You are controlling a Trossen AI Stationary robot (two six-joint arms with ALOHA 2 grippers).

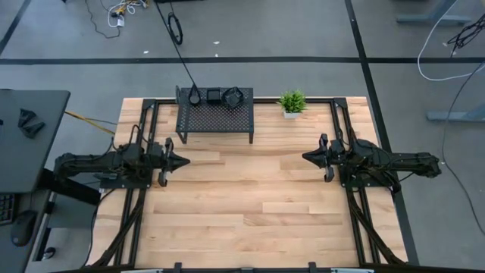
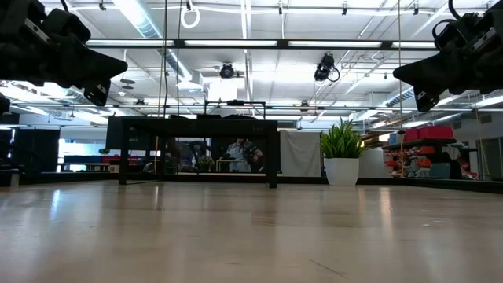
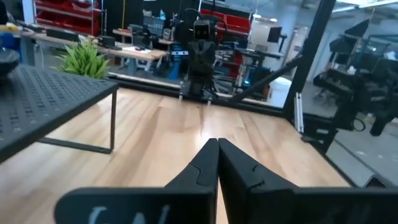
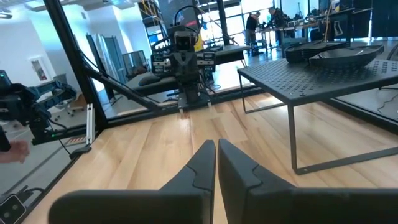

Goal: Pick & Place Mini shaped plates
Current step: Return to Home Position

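Note:
A few small glossy black plates (image 1: 214, 95) sit along the far edge of the black mesh rack's top (image 1: 216, 117). The right wrist view shows them as dark dishes (image 4: 345, 55), and one shows in the left wrist view (image 3: 6, 59). My left gripper (image 1: 186, 161) hovers shut over the table's left side, nearer the front than the rack's near edge and pointing right. My right gripper (image 1: 305, 157) hovers shut on the right side, pointing left. The shut fingers show in the wrist views (image 3: 217, 148) (image 4: 216, 148). Both arms hang high above the table in the low view.
The rack (image 2: 196, 149) stands on thin legs at the table's far edge, left of centre. A small green potted plant (image 1: 292, 102) stands to its right. Bare wood (image 1: 242, 205) lies between and in front of the arms. A person's hand (image 4: 9, 149) shows beyond the table.

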